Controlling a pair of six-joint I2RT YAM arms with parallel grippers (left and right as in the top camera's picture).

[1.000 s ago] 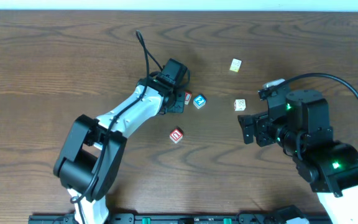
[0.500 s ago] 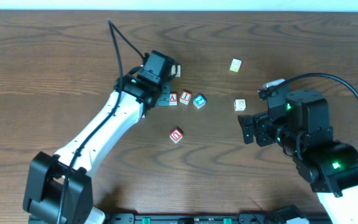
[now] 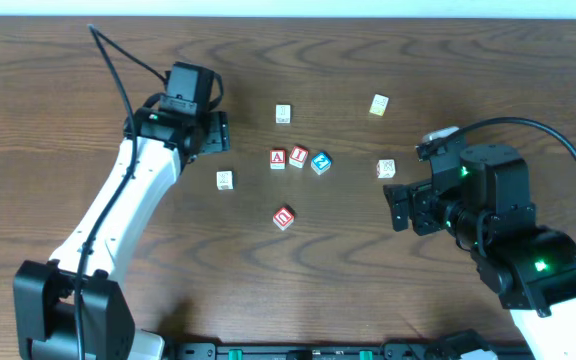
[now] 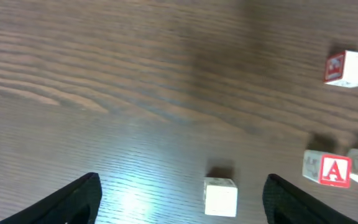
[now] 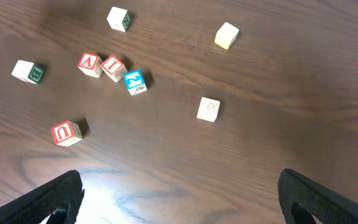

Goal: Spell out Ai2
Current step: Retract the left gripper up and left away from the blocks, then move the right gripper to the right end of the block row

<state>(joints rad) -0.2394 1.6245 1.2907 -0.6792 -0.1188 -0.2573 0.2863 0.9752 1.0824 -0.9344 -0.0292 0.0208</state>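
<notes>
As seen from above, the A cube [image 3: 278, 158], the I cube [image 3: 298, 157] and the 2 cube [image 3: 320, 162] lay in a short row near the middle of the table [image 3: 58, 60], reading A, I, 2 from left to right. The A cube and I cube sat side by side, apparently touching; the blue 2 cube sat just beside the I cube, turned slightly and a little lower in the right wrist view. The left gripper [image 3: 218, 132] hovered up and to the left of the row, apart from it, with its jaws spread wide and nothing between them. A pale cube [image 3: 225, 180] lay on the wood just below it. The right gripper [image 3: 397, 207] stood well to the right of the row, jaws likewise wide and empty. A red cube with a rounded letter [image 3: 284, 217] lay apart, below the row. Three further pale cubes [image 3: 283, 114] [image 3: 379, 104] [image 3: 386, 169] were scattered above and to the right.
</notes>
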